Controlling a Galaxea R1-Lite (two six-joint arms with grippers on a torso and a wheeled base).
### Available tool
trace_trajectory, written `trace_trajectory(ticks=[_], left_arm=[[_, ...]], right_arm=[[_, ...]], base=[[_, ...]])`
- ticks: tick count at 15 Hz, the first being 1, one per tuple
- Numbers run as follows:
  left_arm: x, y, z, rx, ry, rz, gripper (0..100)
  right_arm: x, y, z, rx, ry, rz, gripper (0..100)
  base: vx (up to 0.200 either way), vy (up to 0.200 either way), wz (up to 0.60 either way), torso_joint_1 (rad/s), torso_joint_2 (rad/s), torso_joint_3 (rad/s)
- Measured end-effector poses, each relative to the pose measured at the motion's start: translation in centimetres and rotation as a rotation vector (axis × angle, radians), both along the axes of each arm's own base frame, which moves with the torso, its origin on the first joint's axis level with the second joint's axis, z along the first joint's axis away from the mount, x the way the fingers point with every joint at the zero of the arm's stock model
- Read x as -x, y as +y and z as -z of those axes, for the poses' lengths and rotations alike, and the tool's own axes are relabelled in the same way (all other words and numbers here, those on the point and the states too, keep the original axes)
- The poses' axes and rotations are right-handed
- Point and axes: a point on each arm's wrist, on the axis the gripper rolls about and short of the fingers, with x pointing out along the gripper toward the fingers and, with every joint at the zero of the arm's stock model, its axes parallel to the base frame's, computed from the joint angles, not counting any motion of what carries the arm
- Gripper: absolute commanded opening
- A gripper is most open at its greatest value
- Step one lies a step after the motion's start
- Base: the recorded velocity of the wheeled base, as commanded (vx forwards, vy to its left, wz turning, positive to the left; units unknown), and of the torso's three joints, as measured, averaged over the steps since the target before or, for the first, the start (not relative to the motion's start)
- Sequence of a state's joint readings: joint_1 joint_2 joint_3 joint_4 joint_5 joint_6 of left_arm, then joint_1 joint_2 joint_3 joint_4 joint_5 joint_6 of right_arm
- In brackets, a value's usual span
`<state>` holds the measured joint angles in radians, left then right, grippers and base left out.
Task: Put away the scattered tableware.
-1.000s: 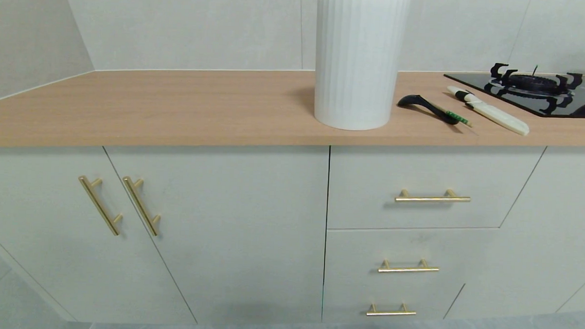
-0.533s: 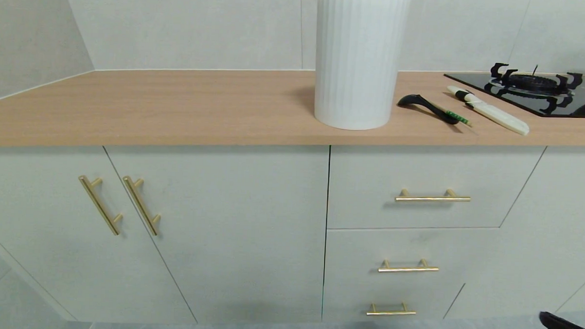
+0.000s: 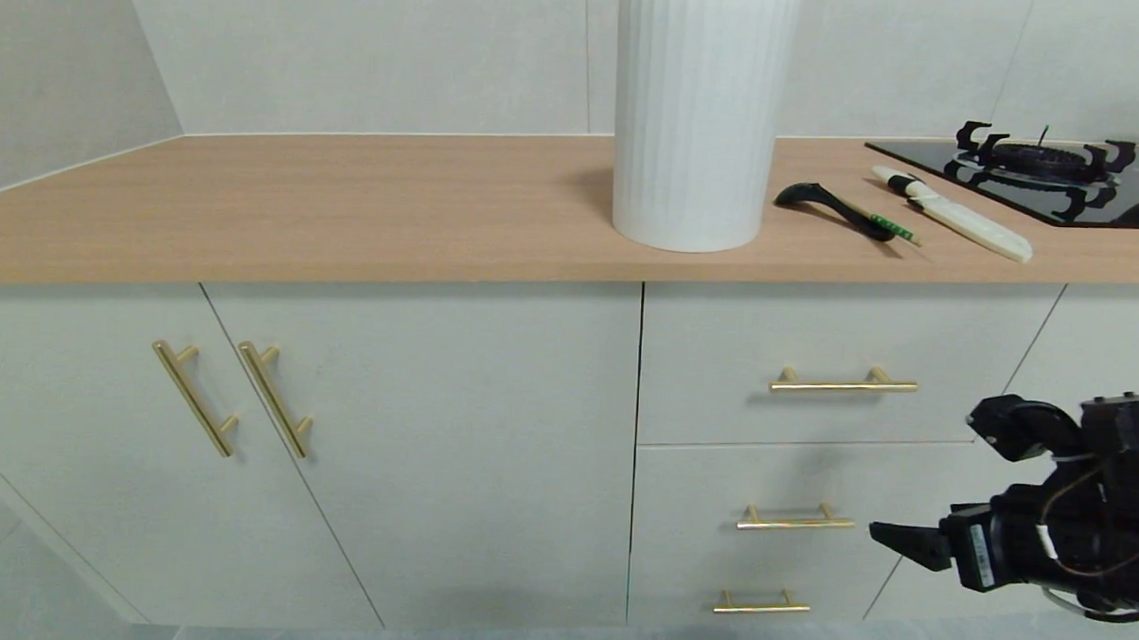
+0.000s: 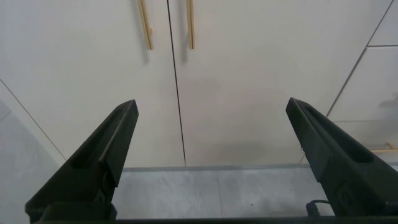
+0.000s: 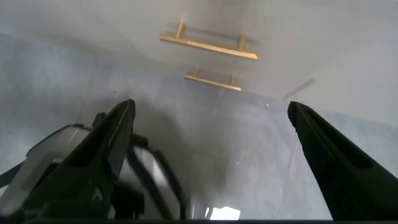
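A black curved-handled utensil and a white sheathed knife are laid flat on the wooden countertop. Their long axes are slanted from back-left to front-right. They are placed between a tall white ribbed container, whose inside cannot be seen, and a black glass hob. The right gripper is held spread and empty before the brass-handled drawers. The left gripper is likewise spread, facing the cupboard doors.
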<state>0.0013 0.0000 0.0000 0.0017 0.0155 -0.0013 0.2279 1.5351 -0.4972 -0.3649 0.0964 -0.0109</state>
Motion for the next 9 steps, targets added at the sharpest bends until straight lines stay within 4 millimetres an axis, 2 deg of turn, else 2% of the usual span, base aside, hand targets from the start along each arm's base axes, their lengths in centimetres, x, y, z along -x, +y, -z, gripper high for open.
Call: trace_trajectory(ticks=[3,6,9], left_arm=[[0.0,0.0,0.0,0.0,0.0,0.0,100],[0.0,0.0,0.0,0.0,0.0,-0.001,100],[0.0,0.0,0.0,0.0,0.0,-0.001,100]], right_arm=[[-2.8,0.8,2.7,0.004,0.005,-0.004,100],[-4.4,1.3,5.7,0.027,0.063,0.003,100],[-6.2,1.6,7.8,0.035,-0.027,0.045,100]], base=[[0.0,0.0,0.0,0.0,0.0,0.0],[0.0,0.0,0.0,0.0,0.0,0.0],[0.0,0.0,0.0,0.0,0.0,0.0]])
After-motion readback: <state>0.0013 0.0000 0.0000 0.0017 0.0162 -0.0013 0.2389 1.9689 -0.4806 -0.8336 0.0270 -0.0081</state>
